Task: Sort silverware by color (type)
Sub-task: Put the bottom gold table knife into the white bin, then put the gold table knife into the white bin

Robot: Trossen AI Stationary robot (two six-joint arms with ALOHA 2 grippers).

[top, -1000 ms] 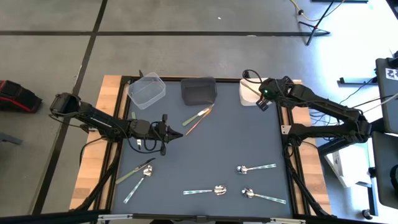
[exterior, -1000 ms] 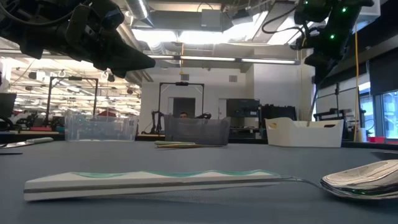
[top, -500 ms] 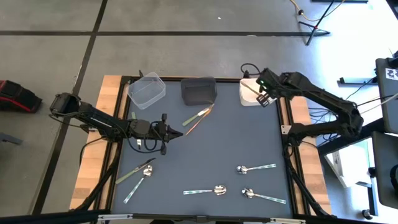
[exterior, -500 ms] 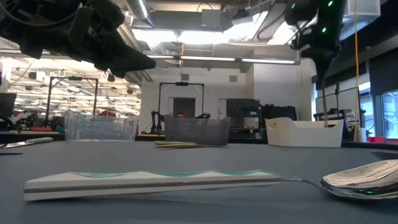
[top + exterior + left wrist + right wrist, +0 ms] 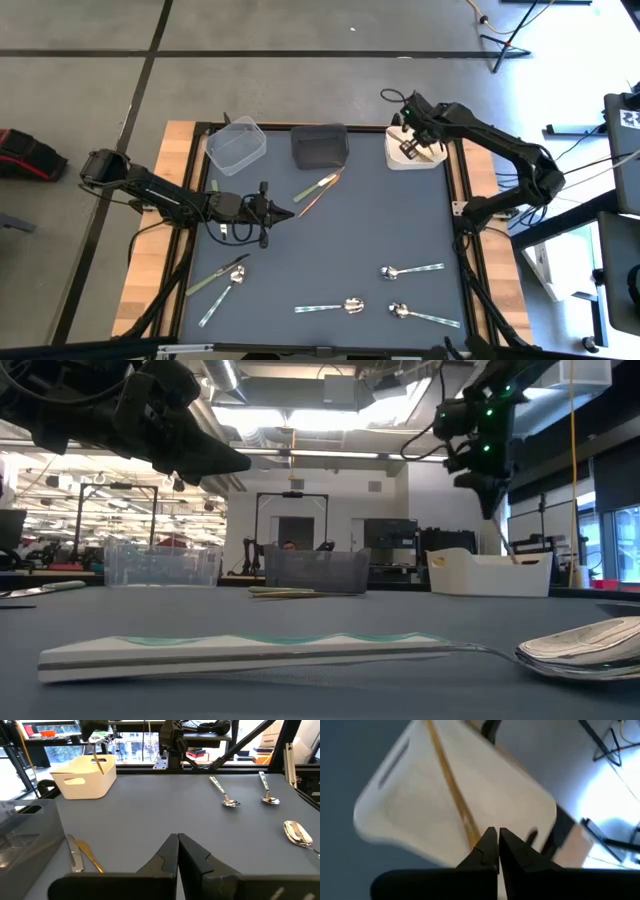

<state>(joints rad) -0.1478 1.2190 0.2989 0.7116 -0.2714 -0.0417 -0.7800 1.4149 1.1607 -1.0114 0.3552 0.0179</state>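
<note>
My right gripper point(image 5: 408, 146) hovers over the white bin point(image 5: 432, 160) at the table's far right and is shut on a slim copper-orange stick point(image 5: 447, 775); the left wrist view shows that stick point(image 5: 98, 763) reaching into the bin. My left gripper point(image 5: 287, 213) is shut and touches nothing, left of the table's middle. An olive-green piece point(image 5: 316, 185) and another copper stick point(image 5: 324, 196) lie flat before the dark bin point(image 5: 319, 146). Silver spoons point(image 5: 411, 270) point(image 5: 330, 307) point(image 5: 424, 318) lie near the front edge. One more spoon point(image 5: 221, 297) lies beside an olive piece point(image 5: 216, 274) at front left. My right gripper pinches the copper-orange stick near one end point(image 5: 476, 834) between its two fingers. The fingers come from above, slanting down. The stick hangs tilted below them, lifted clear of the table, its far end point(image 5: 102, 770) inside the white bin.
A clear bin point(image 5: 236, 143) stands at the far left beside the dark bin. The mat's middle point(image 5: 370, 220) holds no objects. Wooden table edges point(image 5: 155, 250) flank the mat. In the low view a spoon point(image 5: 300, 650) lies right before the camera.
My right gripper has moved toward the table's far edge and left, over the white bin, has turned and come lower. The copper stick went with it and now points into the bin. My left arm has kept still.
</note>
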